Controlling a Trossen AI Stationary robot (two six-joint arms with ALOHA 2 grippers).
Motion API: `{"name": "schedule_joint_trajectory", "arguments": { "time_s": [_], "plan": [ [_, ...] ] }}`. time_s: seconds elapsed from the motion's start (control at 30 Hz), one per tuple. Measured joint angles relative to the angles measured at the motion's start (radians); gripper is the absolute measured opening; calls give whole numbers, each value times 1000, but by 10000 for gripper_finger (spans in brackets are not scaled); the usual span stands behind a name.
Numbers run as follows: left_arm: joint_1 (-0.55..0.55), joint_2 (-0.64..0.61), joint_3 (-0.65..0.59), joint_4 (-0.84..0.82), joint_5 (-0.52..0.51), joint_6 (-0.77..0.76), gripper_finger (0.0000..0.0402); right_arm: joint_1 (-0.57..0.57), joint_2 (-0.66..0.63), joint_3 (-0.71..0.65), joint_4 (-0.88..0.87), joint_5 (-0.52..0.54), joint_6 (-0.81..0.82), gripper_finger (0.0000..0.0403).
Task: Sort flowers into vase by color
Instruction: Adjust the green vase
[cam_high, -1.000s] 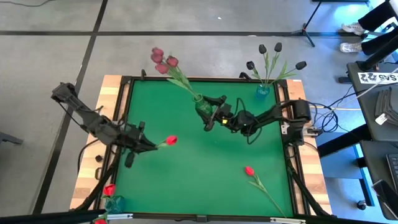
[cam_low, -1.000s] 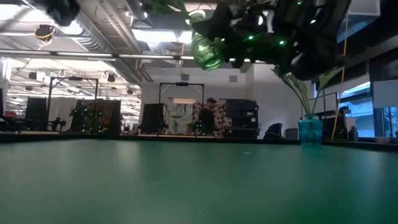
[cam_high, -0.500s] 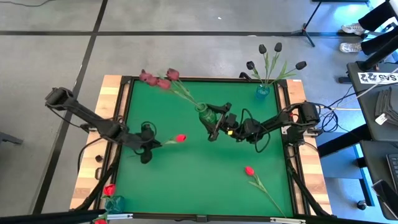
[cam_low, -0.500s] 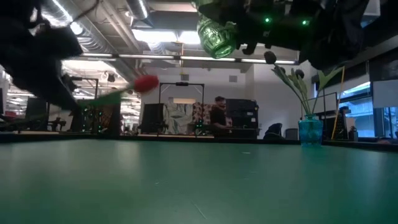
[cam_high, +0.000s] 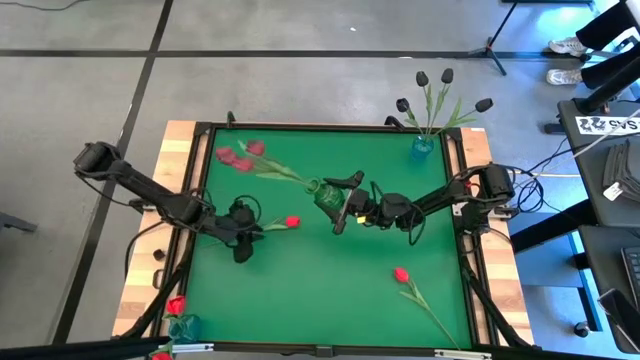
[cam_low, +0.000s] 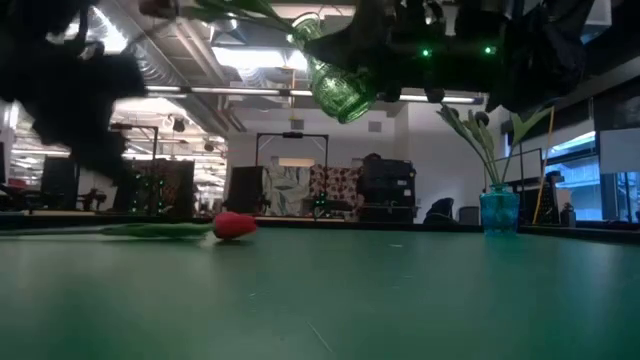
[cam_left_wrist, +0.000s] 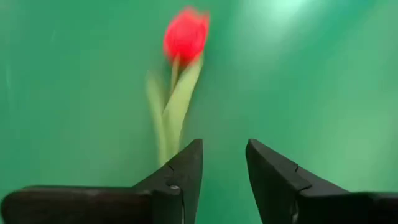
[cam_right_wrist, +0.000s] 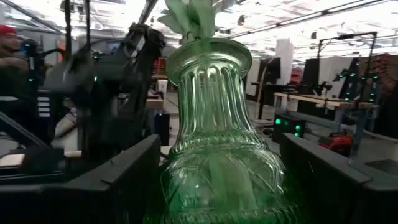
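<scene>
red tulip (cam_left_wrist: 185, 34) blurred in left wrist view, its stem end hidden behind the left gripper's fingers (cam_left_wrist: 180, 177). green vase (cam_right_wrist: 214, 143) base cut off in right wrist view. pink flowers (cam_high: 236, 158) smeared in the high view. corner vase (cam_high: 182, 325) with red tulips partly cut by the frame edge.

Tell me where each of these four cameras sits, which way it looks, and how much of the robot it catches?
High view: above, looking straight down; both arms, left gripper, right gripper.
Low view: at tabletop height, looking level across the green table; arms overhead.
Left wrist view: looking down past its open fingers at the red tulip.
Right wrist view: looks past its fingers clamping the green vase.
Shared: that tulip and vase appear in the high and low views too.
</scene>
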Motion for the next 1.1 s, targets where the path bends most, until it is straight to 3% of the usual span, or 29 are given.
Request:
{"name": "schedule_joint_trajectory", "arguments": {
  "time_s": [0.17, 0.27, 0.43, 0.67, 0.83, 0.93, 1.1],
  "plan": [
    [-14, -69, 80, 40, -155, 52, 138, 17, 0, -44, 67, -3, 44, 312],
    [-30, -83, 51, 246, -225, 140, 144, 39, 0, -89, 184, 47, 82, 312],
    [-21, 38, -30, 671, -216, 262, 143, 76, -6, -123, 216, 96, 93, 311],
    [63, 337, -29, 1166, -200, 356, 156, 77, -8, -123, 161, 3, 187, 311],
    [128, 466, -28, 1457, -71, 426, 168, 77, -8, -123, 145, -38, 219, 311],
    [177, 511, 15, 1471, 24, 427, 175, 76, -8, -123, 142, -53, 239, 312],
    [205, 573, 110, 1419, 12, 553, 185, 76, -8, -121, 141, -55, 244, 311]
  ]
}}
